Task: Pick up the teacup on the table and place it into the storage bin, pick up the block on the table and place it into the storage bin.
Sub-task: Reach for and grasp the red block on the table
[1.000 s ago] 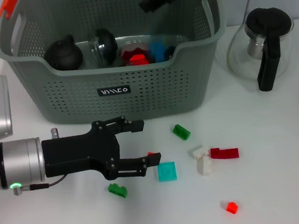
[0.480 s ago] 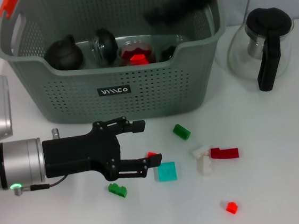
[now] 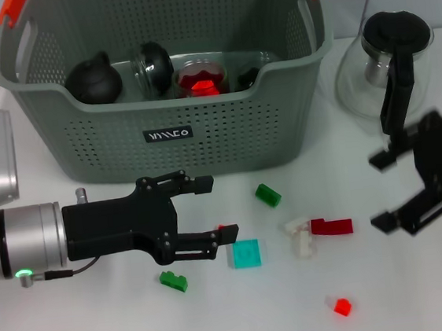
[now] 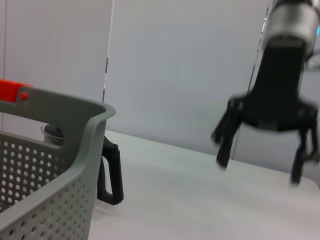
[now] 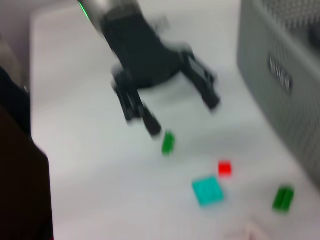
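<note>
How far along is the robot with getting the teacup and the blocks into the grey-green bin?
Partly done. The grey-green perforated storage bin already holds dark round teaware and a clear glass cup with something red inside. Neither gripper holds anything: the left gripper hovers open beside the turquoise square block, and the right gripper hangs open by the dark red flat block. Several small blocks are left on the table.

Spread left pincer [image 5: 180, 105] above scattered blocks [image 5: 208, 190].

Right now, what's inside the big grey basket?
Inside the storage bin I see a black round pot, a glass teacup, and a glass holding red blocks. The front wall hides whatever lies lower down.
</note>
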Robot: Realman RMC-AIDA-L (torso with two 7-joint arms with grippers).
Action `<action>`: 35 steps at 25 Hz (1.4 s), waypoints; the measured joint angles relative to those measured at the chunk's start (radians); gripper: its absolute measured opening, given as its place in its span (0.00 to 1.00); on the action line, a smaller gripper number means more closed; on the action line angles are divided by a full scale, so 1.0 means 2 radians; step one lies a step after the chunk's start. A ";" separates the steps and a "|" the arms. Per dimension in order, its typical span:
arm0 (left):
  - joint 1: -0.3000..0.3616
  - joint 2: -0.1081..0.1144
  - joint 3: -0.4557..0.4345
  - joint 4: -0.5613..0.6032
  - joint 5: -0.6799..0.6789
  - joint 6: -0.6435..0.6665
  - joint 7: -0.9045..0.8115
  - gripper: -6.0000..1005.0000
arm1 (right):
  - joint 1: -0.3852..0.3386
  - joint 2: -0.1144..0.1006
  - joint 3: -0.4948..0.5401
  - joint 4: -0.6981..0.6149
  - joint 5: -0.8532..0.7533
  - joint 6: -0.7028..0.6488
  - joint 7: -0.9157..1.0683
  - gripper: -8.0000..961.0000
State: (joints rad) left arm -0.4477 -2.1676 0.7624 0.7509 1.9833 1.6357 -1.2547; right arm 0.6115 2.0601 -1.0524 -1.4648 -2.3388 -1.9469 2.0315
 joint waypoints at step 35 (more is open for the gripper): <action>-0.003 0.000 0.000 -0.014 0.000 -0.016 -0.002 0.85 | 0.095 0.020 -0.170 0.327 -0.116 0.314 -0.026 0.65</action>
State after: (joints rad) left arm -0.4540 -2.1676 0.7624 0.7225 1.9834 1.6028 -1.2586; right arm 0.8024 2.1000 -1.3923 -0.8098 -2.5718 -1.3180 1.9788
